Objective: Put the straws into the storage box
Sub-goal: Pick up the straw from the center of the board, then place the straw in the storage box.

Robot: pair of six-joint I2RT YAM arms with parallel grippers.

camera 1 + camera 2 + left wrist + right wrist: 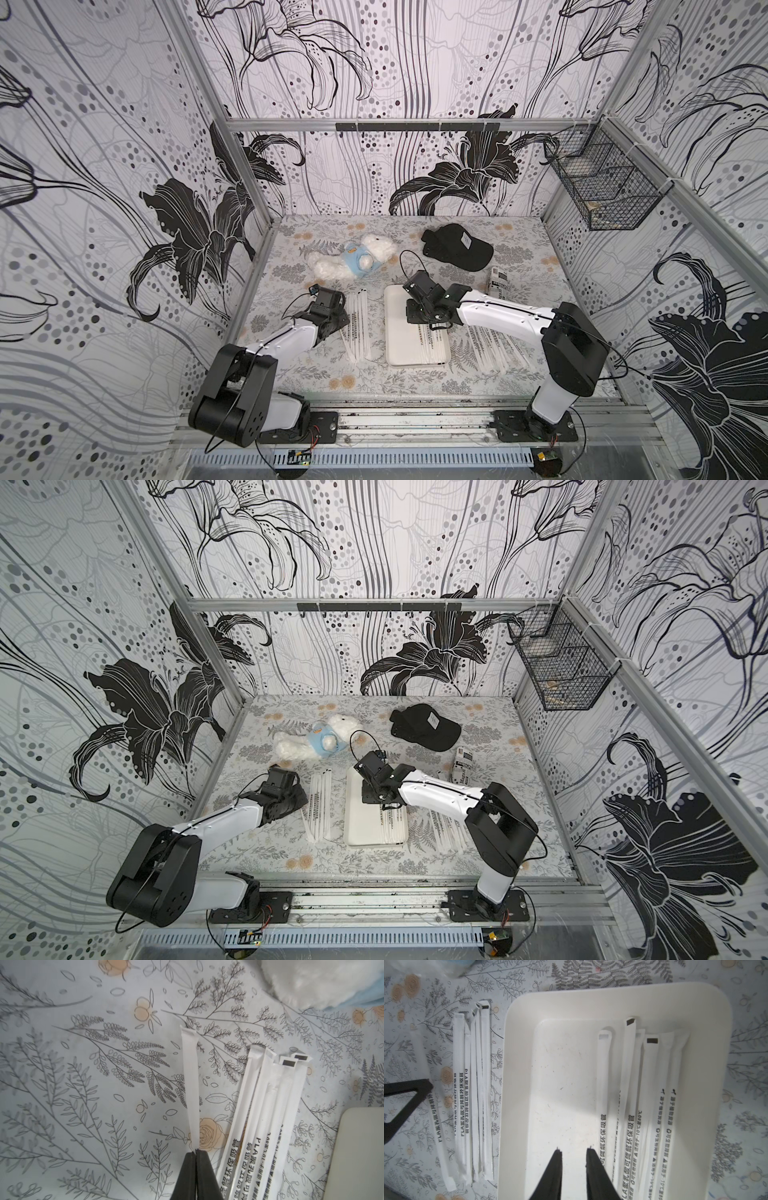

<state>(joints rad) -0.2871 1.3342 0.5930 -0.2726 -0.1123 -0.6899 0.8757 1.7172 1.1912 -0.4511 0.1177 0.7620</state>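
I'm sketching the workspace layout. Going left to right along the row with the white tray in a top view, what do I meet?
left gripper → loose straws on the table → storage box → second pile of straws, partly under the right arm.

Place: robot test cell, lab-type enclosure.
Walls: flower-print panels [104,166] in a metal frame [282,124].
Rig: two robot arms [498,309] bolted to a rail [415,422].
Bench: patterned table cover [374,232].
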